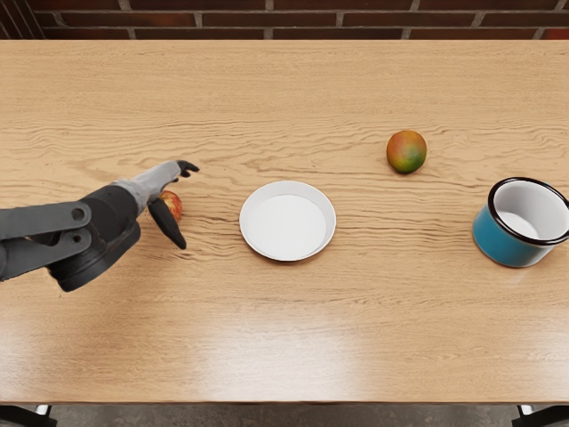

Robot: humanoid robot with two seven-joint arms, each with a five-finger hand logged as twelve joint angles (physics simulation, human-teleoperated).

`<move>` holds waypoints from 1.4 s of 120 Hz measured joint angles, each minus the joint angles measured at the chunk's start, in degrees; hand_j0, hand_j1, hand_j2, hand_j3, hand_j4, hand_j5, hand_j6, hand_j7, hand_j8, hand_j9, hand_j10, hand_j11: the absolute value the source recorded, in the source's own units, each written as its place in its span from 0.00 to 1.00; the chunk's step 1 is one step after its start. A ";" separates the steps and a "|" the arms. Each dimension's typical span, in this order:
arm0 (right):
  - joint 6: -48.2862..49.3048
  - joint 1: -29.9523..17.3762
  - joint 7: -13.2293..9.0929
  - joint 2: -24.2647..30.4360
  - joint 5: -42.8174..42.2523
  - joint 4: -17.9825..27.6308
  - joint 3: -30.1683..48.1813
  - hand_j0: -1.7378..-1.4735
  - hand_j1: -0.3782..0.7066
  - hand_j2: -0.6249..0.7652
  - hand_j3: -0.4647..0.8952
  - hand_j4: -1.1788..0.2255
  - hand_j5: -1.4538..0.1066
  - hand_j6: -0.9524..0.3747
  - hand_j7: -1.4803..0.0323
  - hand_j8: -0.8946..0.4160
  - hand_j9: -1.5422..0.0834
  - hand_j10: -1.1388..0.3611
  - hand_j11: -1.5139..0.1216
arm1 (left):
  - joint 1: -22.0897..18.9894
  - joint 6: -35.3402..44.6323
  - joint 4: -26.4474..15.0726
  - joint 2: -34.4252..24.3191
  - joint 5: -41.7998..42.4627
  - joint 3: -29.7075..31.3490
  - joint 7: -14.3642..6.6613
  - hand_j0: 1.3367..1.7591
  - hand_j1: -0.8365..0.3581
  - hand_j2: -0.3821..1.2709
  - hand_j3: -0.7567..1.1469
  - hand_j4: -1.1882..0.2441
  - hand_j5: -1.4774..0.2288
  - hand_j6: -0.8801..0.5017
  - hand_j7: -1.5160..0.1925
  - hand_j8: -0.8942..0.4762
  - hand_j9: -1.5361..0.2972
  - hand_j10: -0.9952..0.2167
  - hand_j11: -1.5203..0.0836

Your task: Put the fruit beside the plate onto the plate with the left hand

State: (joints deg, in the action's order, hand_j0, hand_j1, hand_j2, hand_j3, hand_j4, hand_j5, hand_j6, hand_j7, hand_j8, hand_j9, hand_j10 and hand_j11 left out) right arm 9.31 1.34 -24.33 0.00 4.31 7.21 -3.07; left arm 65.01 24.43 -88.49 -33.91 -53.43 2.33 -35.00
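Left hand (149, 191), fingers spread apart around small red fruit (174, 204), roundish, axis unclear, left of white plate (287, 253)

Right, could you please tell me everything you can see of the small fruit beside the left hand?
The small fruit is round, smooth-skinned and apple-like, red shading to yellow-orange. It sits on the wooden table, left of the white plate and apart from it. Its left part is hidden behind the left hand, whose spread fingers flank it. Whether they touch it cannot be told.
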 joint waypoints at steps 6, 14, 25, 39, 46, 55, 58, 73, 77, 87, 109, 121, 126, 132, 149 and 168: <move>-0.01 0.03 0.01 0.00 0.00 0.00 0.00 0.30 0.03 0.45 0.34 0.84 0.93 0.72 0.98 0.68 0.95 0.76 0.93 | -0.01 1.40 1.45 0.04 -0.06 0.85 0.00 0.76 0.82 0.25 0.40 0.70 0.73 0.51 0.75 0.52 0.71 0.67 0.81; -0.02 0.04 0.02 0.00 0.00 0.00 0.00 0.30 0.03 0.45 0.34 0.84 0.93 0.72 0.98 0.68 0.95 0.76 0.93 | -0.13 2.53 3.09 -0.02 -0.12 1.54 0.00 0.76 0.81 0.25 0.40 0.70 0.73 0.50 0.75 0.52 0.71 0.67 0.80; 0.00 0.06 0.02 0.00 0.00 0.01 0.01 0.30 0.03 0.45 0.34 0.84 0.93 0.72 0.98 0.68 0.95 0.76 0.93 | -0.30 3.27 4.56 -0.02 -0.14 2.00 0.00 0.76 0.80 0.26 0.40 0.70 0.72 0.50 0.74 0.51 0.70 0.66 0.80; 0.00 0.06 0.03 0.00 0.01 0.01 0.06 0.30 0.03 0.45 0.34 0.84 0.93 0.72 0.98 0.68 0.95 0.76 0.93 | -0.41 3.62 5.27 0.58 0.15 2.27 0.00 0.76 0.77 0.26 0.40 0.68 0.70 0.48 0.72 0.49 0.68 0.64 0.77; 0.00 0.06 0.05 0.00 0.00 0.00 0.07 0.30 0.03 0.45 0.34 0.84 0.93 0.72 0.98 0.68 0.95 0.76 0.93 | -0.41 3.69 5.38 1.62 0.29 2.34 0.00 0.76 0.76 0.26 0.40 0.67 0.69 0.47 0.71 0.48 0.67 0.63 0.76; 0.00 0.07 0.06 0.00 0.02 0.00 0.07 0.30 0.03 0.45 0.34 0.84 0.93 0.72 0.98 0.68 0.95 0.76 0.93 | -0.58 3.74 5.45 2.73 0.39 2.38 0.00 0.76 0.74 0.26 0.40 0.65 0.68 0.45 0.70 0.47 0.66 0.61 0.75; 0.00 0.07 0.07 0.00 0.03 0.00 0.08 0.30 0.03 0.45 0.34 0.84 0.93 0.72 0.98 0.68 0.95 0.76 0.93 | -0.54 3.76 5.47 2.78 0.42 2.49 0.00 0.76 0.73 0.26 0.40 0.65 0.67 0.45 0.69 0.46 0.65 0.61 0.74; -0.01 0.10 0.11 0.00 0.07 0.00 0.08 0.30 0.03 0.45 0.34 0.84 0.93 0.72 0.98 0.68 0.95 0.76 0.93 | -0.41 3.78 5.50 2.96 0.57 2.99 0.00 0.76 0.68 0.27 0.40 0.61 0.63 0.41 0.65 0.43 0.62 0.57 0.70; -0.02 0.10 0.14 0.00 0.08 0.00 0.09 0.30 0.03 0.45 0.34 0.84 0.93 0.72 0.98 0.68 0.95 0.76 0.93 | -0.37 3.79 5.51 2.97 0.59 3.05 0.00 0.76 0.67 0.27 0.40 0.60 0.62 0.40 0.64 0.42 0.61 0.56 0.69; 0.00 0.12 0.20 0.00 0.08 0.00 0.09 0.30 0.03 0.45 0.34 0.84 0.93 0.72 0.98 0.68 0.95 0.76 0.93 | -0.36 3.79 5.48 2.96 0.62 3.14 0.00 0.76 0.65 0.27 0.40 0.59 0.60 0.38 0.62 0.40 0.59 0.53 0.67; 0.00 0.15 0.31 0.00 0.07 0.01 0.09 0.30 0.03 0.45 0.34 0.84 0.93 0.72 0.98 0.68 0.95 0.76 0.93 | -0.32 3.79 5.35 2.62 0.70 3.20 0.00 0.76 0.59 0.28 0.40 0.55 0.56 0.35 0.58 0.36 0.55 0.49 0.62; 0.00 0.14 0.33 0.00 0.03 0.04 0.09 0.30 0.03 0.45 0.34 0.84 0.93 0.72 0.98 0.68 0.95 0.76 0.93 | -0.41 3.79 5.29 2.70 0.71 3.20 0.00 0.76 0.57 0.28 0.40 0.54 0.55 0.33 0.57 0.34 0.54 0.47 0.61; 0.01 0.14 0.33 0.00 0.02 0.05 0.09 0.30 0.03 0.45 0.34 0.84 0.93 0.72 0.98 0.68 0.95 0.76 0.93 | -0.48 3.79 5.28 2.79 0.72 3.20 0.00 0.76 0.56 0.28 0.40 0.53 0.54 0.33 0.56 0.34 0.53 0.47 0.60; 0.01 0.14 0.33 0.00 0.02 0.05 0.09 0.30 0.03 0.45 0.34 0.84 0.93 0.72 0.98 0.68 0.95 0.76 0.93 | -0.54 3.79 5.27 2.79 0.72 3.21 0.00 0.76 0.56 0.29 0.40 0.52 0.53 0.32 0.56 0.33 0.53 0.46 0.59; 0.01 0.14 0.35 0.00 0.00 0.05 0.09 0.30 0.03 0.45 0.34 0.84 0.93 0.72 0.98 0.68 0.95 0.76 0.93 | -0.94 3.79 5.34 2.28 0.69 3.21 0.00 0.76 0.54 0.29 0.40 0.51 0.52 0.31 0.54 0.32 0.52 0.45 0.58; 0.01 0.14 0.41 0.00 0.00 0.05 0.09 0.30 0.03 0.45 0.34 0.84 0.93 0.72 0.98 0.68 0.95 0.76 0.93 | -1.11 3.79 5.41 2.10 0.76 3.21 0.00 0.76 0.50 0.29 0.40 0.49 0.49 0.29 0.51 0.30 0.49 0.42 0.55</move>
State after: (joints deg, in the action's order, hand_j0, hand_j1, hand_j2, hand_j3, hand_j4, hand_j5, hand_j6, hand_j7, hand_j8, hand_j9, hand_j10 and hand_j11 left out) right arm 9.32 1.48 -23.93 0.00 4.31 7.26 -2.98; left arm 63.90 28.22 -83.08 -31.81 -52.67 5.54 -35.00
